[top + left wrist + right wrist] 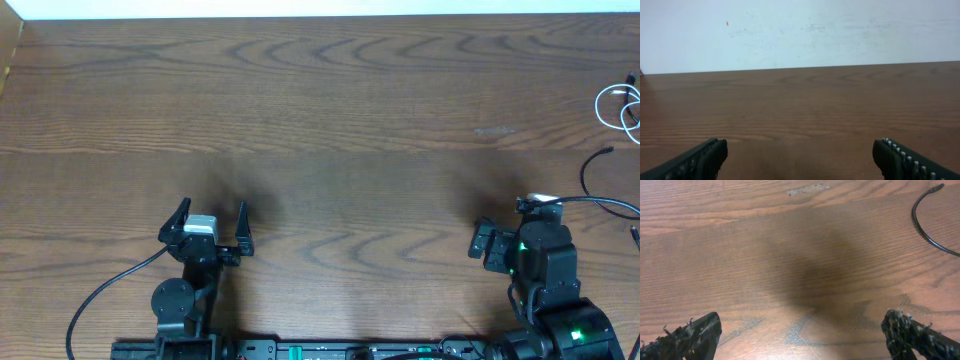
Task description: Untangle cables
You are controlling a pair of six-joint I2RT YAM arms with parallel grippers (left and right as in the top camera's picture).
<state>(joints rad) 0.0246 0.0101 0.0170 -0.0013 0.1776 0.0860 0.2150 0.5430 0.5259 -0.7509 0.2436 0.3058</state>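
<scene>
My left gripper and right gripper gape empty; thin black cord and looped white cord wait untouched beyond the right fingers.

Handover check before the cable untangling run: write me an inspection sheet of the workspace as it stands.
Surface: wooden table, with one pale scuff mark.
Job's things: white cable looped at the far right edge, partly out of frame. Black cable curves nearer the right arm, its plug end lying on bare wood. Whether the two cross out of frame cannot be told.
Clutter: nothing seen.
Grippers: left gripper open and empty. Right gripper open and empty. Neither touches a cable.
Cables: arm wire arcs over the table beside the left base.
Surroundings: pale wall beyond the far table edge.
</scene>
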